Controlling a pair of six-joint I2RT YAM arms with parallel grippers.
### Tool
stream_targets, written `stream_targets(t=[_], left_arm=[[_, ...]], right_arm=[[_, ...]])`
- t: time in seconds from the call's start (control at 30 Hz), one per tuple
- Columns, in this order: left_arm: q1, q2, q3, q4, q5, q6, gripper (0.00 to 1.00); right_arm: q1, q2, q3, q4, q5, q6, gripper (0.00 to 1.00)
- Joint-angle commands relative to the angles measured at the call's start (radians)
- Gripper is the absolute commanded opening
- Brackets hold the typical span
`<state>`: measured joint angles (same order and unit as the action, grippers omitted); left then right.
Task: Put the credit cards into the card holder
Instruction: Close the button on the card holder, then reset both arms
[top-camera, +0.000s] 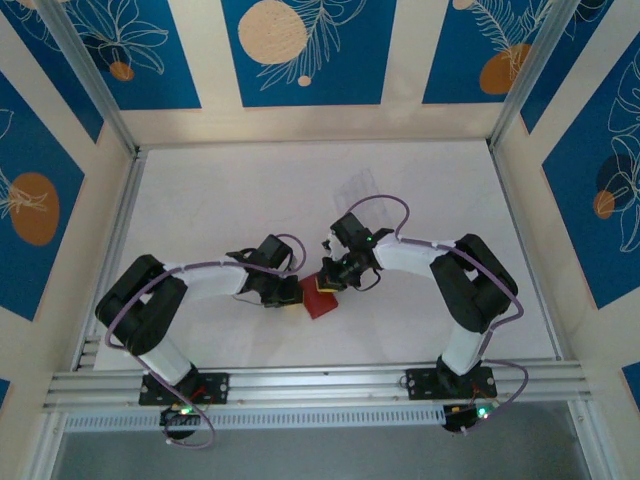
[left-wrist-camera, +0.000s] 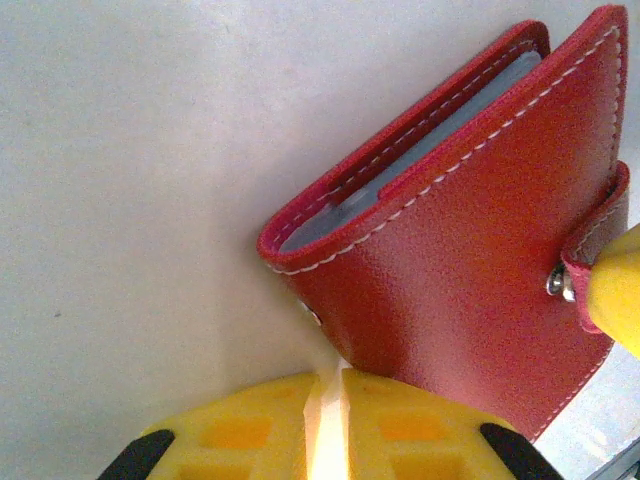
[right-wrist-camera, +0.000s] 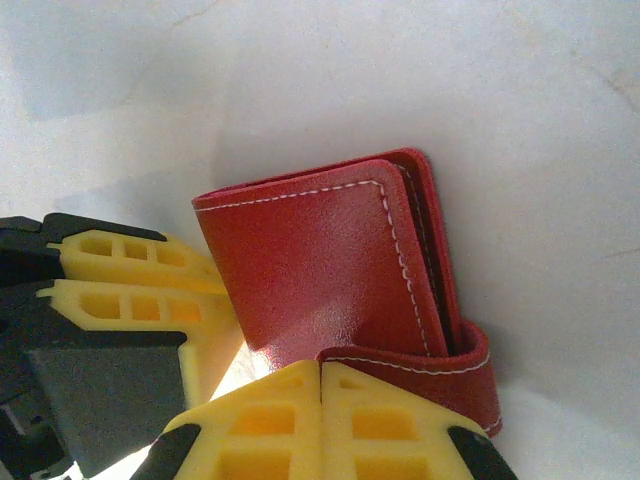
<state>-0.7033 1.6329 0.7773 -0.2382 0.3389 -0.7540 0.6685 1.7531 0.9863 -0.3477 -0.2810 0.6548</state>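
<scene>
The card holder (top-camera: 322, 298) sits on the white worktop (top-camera: 250, 200) about midway between its left and right edges and nearer the near edge than the far one, directly between the two arms. It is folded, red covers together, with a pale blue-grey layer showing between them in the left wrist view. Whether that layer is a card or lining I cannot tell.

The left gripper (left-wrist-camera: 330, 425) is drawn down to a thin slit at the holder's lower corner but does not pinch the cover there. The right gripper (right-wrist-camera: 320, 420) is fully closed, its tips against the snap tab (right-wrist-camera: 430, 368). Whether the tab is caught between them is not clear.

Judging by the stitched, grained leather, the holder is light and fairly soft — the covers will flex and spring apart at the fold rather than stay flat. Its surface looks glossy enough to slide on the smooth worktop if it is pushed from one side only. The firm places to take hold are the stitched edges and the spine corner. The tab is thin and floppy — good for pulling, poor for carrying.
</scene>
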Motion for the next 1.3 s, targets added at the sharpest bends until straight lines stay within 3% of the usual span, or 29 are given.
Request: stream_targets(t=[0.0,0.47,0.7,0.83,0.9,0.97,1.0,1.17,1.27], left_arm=[[-0.033,0.067,-0.007,0.083,-0.002,-0.013,0.15],[-0.032,0.064,0.005,0.071,-0.004,-0.011,0.15],[-0.031,0.054,0.036,0.047,-0.011,-0.001,0.15],[-0.013,-0.010,0.096,-0.024,-0.058,0.035,0.24],[0.010,-0.079,0.133,-0.092,-0.118,0.062,0.36],[0.036,-0.159,0.165,-0.174,-0.204,0.090,0.51],[0.052,-0.204,0.180,-0.219,-0.253,0.107,0.59],[0.160,-0.462,0.151,-0.274,-0.464,0.179,0.98],[0.206,-0.593,0.056,-0.206,-0.699,0.266,1.00]], right_arm=[[0.017,0.028,0.000,-0.028,0.007,-0.006,0.00],[0.045,0.007,-0.091,0.022,0.097,0.015,0.00],[0.046,-0.084,-0.114,0.071,0.116,0.008,0.02],[0.030,-0.131,-0.009,0.011,0.171,-0.033,0.36],[0.013,-0.143,0.047,-0.017,0.197,-0.049,0.58],[0.003,-0.166,0.090,-0.047,0.241,-0.065,0.91],[0.000,-0.188,0.107,-0.062,0.275,-0.072,1.00],[-0.046,-0.324,0.127,-0.114,0.456,-0.101,0.99],[-0.092,-0.406,0.059,-0.077,0.698,-0.144,0.99]])
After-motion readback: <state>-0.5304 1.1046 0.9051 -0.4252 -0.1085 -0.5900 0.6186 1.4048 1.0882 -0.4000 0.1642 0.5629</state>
